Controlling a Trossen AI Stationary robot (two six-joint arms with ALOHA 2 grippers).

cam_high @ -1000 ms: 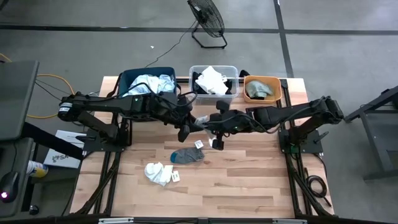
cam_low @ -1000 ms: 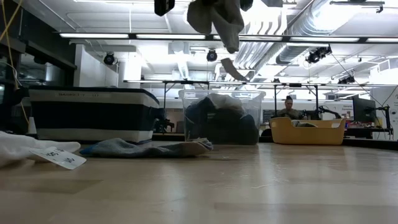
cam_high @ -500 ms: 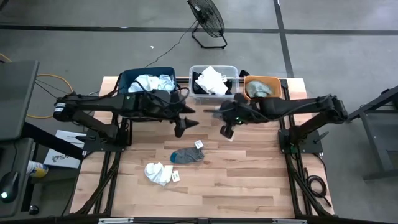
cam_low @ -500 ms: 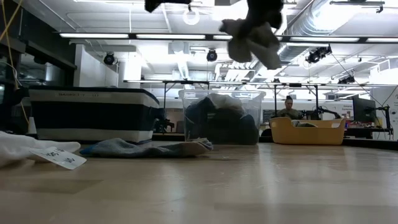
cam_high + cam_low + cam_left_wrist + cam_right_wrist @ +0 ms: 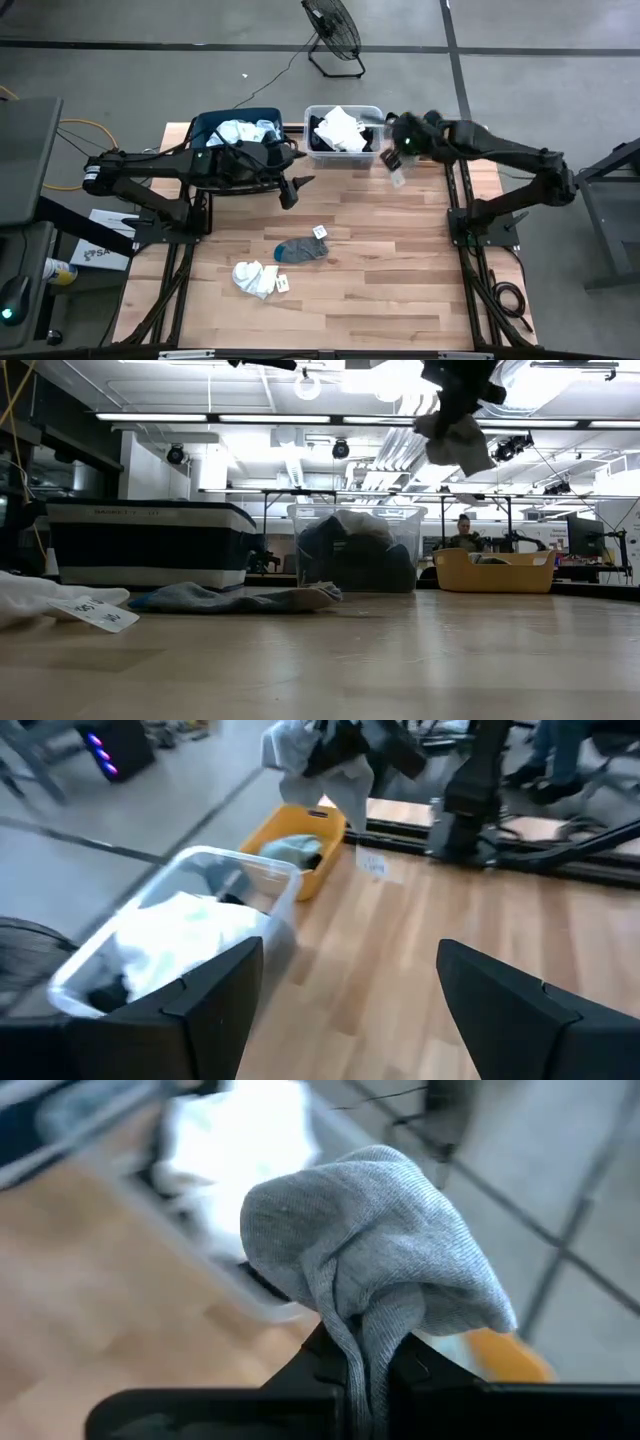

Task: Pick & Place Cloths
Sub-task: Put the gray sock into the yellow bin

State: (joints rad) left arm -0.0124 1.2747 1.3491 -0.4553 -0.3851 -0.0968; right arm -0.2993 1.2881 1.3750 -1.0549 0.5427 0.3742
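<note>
On the wooden table [image 5: 400,270], the right arm is carrying a grey sock [image 5: 370,1270] toward the far right corner, where an orange tub [image 5: 300,845] is sitting beside a clear tub [image 5: 343,113] and a navy bin [image 5: 205,125] along the far edge. The right gripper [image 5: 396,150] is hanging high over the near rim of the orange tub, its jaws pinched tight on the bunched sock, with a white tag dangling below. The left gripper [image 5: 297,187] is waiting near the far edge, in front of the bin, its fingers [image 5: 200,995] spread wide and holding nothing. Two more cloths are lying mid-table: a blue-grey sock [image 5: 300,250] and a white sock [image 5: 252,277], each tagged. To finish well, the carrier probably needs to travel a little farther past the rim, so that sock and tag both fall inside, before parting its jaws.
</note>
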